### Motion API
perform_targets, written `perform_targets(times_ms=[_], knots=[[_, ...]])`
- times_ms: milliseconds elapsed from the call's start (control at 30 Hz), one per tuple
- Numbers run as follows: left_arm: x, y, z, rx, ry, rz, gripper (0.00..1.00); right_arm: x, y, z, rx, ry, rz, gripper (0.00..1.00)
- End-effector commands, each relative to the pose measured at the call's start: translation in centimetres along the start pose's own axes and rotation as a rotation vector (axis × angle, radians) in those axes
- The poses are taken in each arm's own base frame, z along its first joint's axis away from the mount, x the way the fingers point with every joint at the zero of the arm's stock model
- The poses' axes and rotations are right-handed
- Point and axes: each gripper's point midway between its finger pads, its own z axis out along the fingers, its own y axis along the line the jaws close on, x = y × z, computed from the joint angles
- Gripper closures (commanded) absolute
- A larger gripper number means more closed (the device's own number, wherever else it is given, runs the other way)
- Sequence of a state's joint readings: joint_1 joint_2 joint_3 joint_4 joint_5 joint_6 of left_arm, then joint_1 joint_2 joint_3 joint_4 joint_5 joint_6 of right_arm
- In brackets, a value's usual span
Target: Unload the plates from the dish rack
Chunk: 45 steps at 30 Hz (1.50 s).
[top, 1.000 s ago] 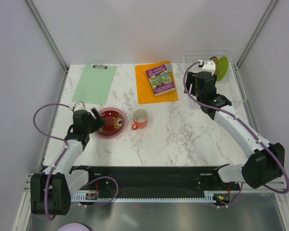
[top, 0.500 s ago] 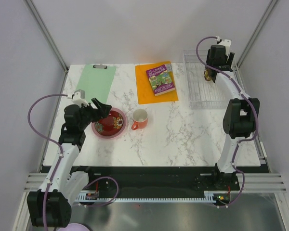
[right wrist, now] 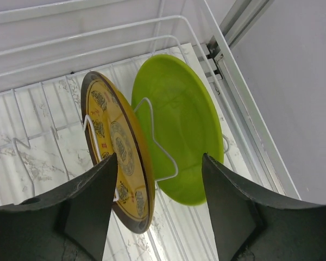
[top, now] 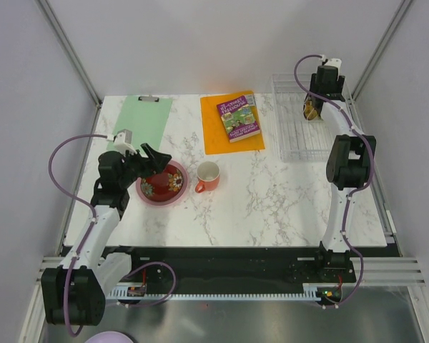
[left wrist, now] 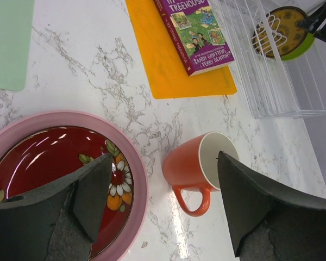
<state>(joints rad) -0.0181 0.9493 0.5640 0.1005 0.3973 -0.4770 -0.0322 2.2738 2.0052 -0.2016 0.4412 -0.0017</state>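
The dark red patterned plate lies on the larger pink plate at the table's left. My left gripper hovers open and empty above them. In the left wrist view the gripper has one finger over the red plate and pink rim. The clear dish rack stands at the far right. The brown-and-yellow plate and lime green plate stand upright in it. My right gripper is open above them, its fingers on either side of the pair and touching neither.
An orange-and-white mug stands just right of the stacked plates, under my left gripper's right finger. A purple book lies on an orange mat. A green clipboard lies at the far left. Frame posts flank the rack.
My right arm has folded upright, moving its gripper from the rack's near side to above the plates at its far end. My left gripper has lifted and shifted slightly right over the stacked plates.
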Motion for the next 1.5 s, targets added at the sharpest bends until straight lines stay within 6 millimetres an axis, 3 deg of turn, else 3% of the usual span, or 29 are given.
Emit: perform_targets(times_ms=[0, 200, 400, 600, 633, 800, 933, 967, 1000, 1067, 1133, 1167, 1233, 1267, 1333, 1367, 1433, 1467], knots=[[-2.3, -1.6, 0.3, 0.064, -0.051, 0.076, 0.16, -1.3, 0.7, 0.9, -0.042, -0.038, -0.017, 0.30], [-2.1, -1.4, 0.2, 0.058, -0.055, 0.077, 0.16, -0.3, 1.5, 1.6, -0.076, -0.027, -0.042, 0.35], [-1.8, -1.0, 0.8, 0.052, -0.041, 0.078, 0.16, 0.2, 1.0, 2.4, -0.053, -0.022, -0.073, 0.39], [-1.6, -0.8, 1.0, 0.051, -0.035, 0.075, 0.17, 0.7, 1.4, 2.7, -0.079, -0.014, -0.088, 0.75], [-1.5, -0.8, 1.0, 0.051, -0.034, 0.075, 0.17, 0.6, 1.5, 2.7, -0.085, -0.015, -0.088, 0.87], [-1.3, -0.6, 1.0, 0.046, -0.031, 0.070, 0.17, -0.4, 1.3, 1.9, -0.078, -0.034, -0.112, 0.94], [-1.3, -0.7, 0.9, 0.044, -0.034, 0.061, 0.17, -2.2, 0.9, -0.1, 0.033, -0.094, -0.192, 0.98], [-1.3, -0.7, 0.9, 0.045, -0.035, 0.060, 0.17, -3.3, -0.2, -1.4, 0.124, -0.113, -0.198, 0.99], [-1.4, -0.7, 0.9, 0.045, -0.036, 0.058, 0.17, -2.9, -0.4, -2.0, 0.153, -0.111, -0.219, 1.00], [-1.4, -0.9, 0.7, 0.047, -0.035, 0.058, 0.17, -5.2, -1.7, -4.2, 0.252, -0.171, -0.217, 1.00], [-1.6, -1.0, 0.3, 0.044, -0.043, 0.061, 0.17, -5.4, -2.6, -5.4, 0.296, -0.189, -0.203, 1.00], [-1.5, -0.9, 0.2, 0.036, -0.038, 0.056, 0.17, -6.8, -3.5, -6.8, 0.313, -0.219, -0.174, 1.00], [-1.6, -1.2, -0.2, 0.038, -0.041, 0.061, 0.17, -6.8, -4.4, -8.0, 0.324, -0.224, -0.153, 1.00], [-1.5, -1.1, -0.3, 0.034, -0.038, 0.060, 0.17, -8.1, -5.2, -9.5, 0.332, -0.253, -0.112, 1.00], [-1.6, -1.4, -0.5, 0.038, -0.043, 0.054, 0.17, -8.1, -5.7, -10.9, 0.330, -0.249, -0.096, 1.00], [-1.7, -1.6, -0.8, 0.043, -0.047, 0.053, 0.17, -9.2, -6.3, -12.4, 0.324, -0.272, -0.054, 1.00], [-1.7, -1.8, -1.0, 0.050, -0.051, 0.043, 0.17, -8.9, -5.8, -13.7, 0.283, -0.260, -0.054, 1.00], [-1.8, -2.0, -1.2, 0.055, -0.056, 0.043, 0.17, -9.9, -6.1, -15.4, 0.264, -0.281, -0.030, 1.00]])
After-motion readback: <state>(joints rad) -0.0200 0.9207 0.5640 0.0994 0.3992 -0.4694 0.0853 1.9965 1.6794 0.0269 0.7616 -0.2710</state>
